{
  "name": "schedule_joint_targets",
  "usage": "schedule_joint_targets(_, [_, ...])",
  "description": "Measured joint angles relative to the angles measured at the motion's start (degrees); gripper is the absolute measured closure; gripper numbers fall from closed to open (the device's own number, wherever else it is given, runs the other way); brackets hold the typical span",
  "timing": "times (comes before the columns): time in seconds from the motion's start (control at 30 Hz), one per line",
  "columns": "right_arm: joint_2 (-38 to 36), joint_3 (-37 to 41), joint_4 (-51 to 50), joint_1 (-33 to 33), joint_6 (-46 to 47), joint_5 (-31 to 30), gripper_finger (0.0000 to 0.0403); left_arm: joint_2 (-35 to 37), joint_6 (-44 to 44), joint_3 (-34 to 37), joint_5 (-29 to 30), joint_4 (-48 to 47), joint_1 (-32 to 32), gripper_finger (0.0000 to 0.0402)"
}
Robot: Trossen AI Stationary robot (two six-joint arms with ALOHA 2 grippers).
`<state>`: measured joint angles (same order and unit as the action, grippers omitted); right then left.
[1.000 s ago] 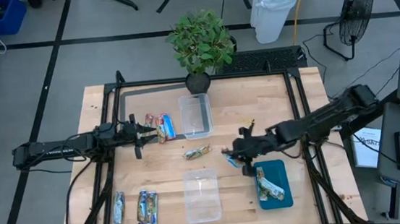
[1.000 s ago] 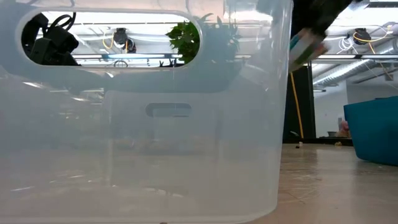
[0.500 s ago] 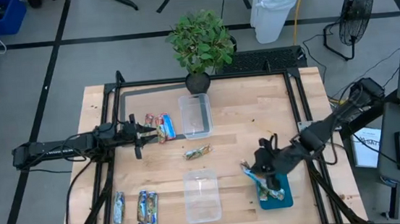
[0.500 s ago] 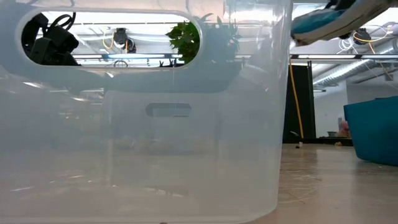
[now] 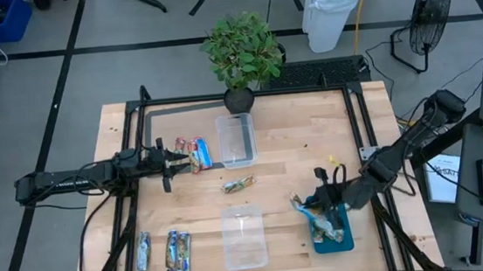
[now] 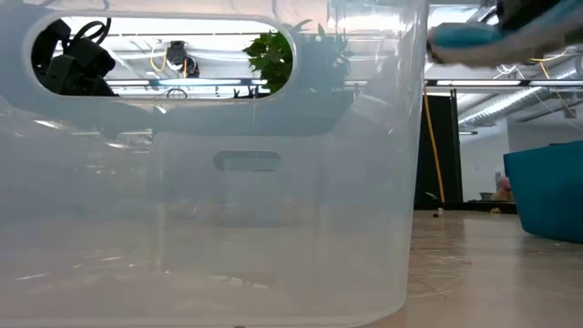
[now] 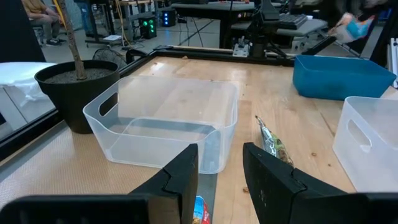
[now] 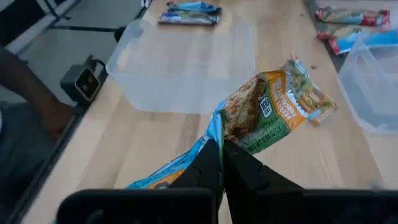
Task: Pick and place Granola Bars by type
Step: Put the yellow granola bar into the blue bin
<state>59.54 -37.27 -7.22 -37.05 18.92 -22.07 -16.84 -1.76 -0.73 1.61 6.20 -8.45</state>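
My right gripper (image 5: 311,205) is shut on a granola bar (image 8: 273,109) whose wrapper is teal-edged with green and orange print. It hangs just off the far left corner of the teal tray (image 5: 345,239) and blurs at the low view's top (image 6: 465,38). Another bar (image 5: 324,226) lies in the tray. A green-gold bar (image 5: 238,184) lies flat between the two clear tubs. My left gripper (image 7: 221,177) waits open at the table's left, level, just short of the red-blue bars (image 5: 195,153). Blue-white bars (image 5: 178,251) and a silvery one (image 5: 144,249) lie near left. My right gripper pinches the bar about midway along it (image 8: 231,138) between its two fingers, which lie across it. It slants down from the table's right side. The bar is lifted clear, its printed end (image 8: 311,93) and its teal end (image 8: 161,177) sticking out on either side.
One clear tub (image 5: 236,139) stands far of centre and another (image 5: 243,236) near of centre; the near one fills the low view (image 6: 209,182). A potted plant (image 5: 241,52) stands at the far edge. Black frame rails (image 5: 364,133) run along the table's sides.
My right gripper has carried the bar a short way toward the right and near edges, by the teal tray, and has turned as it went. It stays shut on the bar, which remains lifted clear.
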Motion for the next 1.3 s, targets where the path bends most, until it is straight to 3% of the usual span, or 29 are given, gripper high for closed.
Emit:
schedule_joint_targets(0.17, [-9.02, 7.25, 8.68, 3.84, -6.43, 2.84, 0.0401, -0.01, 0.00, 0.00, 0.00, -0.07, 0.00, 0.0270])
schedule_joint_targets(0.3, [-17.11, 10.60, 9.33, 5.86, -7.92, 5.77, 0.0401, -0.02, 0.02, 0.00, -0.02, -0.06, 0.00, 0.0270])
schedule_joint_targets(0.6, [-29.77, 12.58, 2.12, 5.84, 1.74, 5.76, 0.0401, 0.00, 0.00, 0.00, 0.00, 0.00, 0.02, 0.0270])
schedule_joint_targets(0.97, [-31.61, 12.58, -8.17, 5.82, 23.08, 5.77, 0.0401, -0.02, 0.00, -0.01, 0.00, -0.01, 0.00, 0.0270])
schedule_joint_targets(1.13, [-31.03, 12.58, -8.68, 5.65, 25.32, 5.84, 0.0401, 0.00, 0.00, 0.00, 0.00, 0.00, 0.02, 0.0270])
schedule_joint_targets(1.3, [-30.99, 11.52, -8.58, 4.70, 21.16, 5.49, 0.0402, -0.02, 0.00, 0.00, 0.00, 0.00, 0.02, 0.0270])
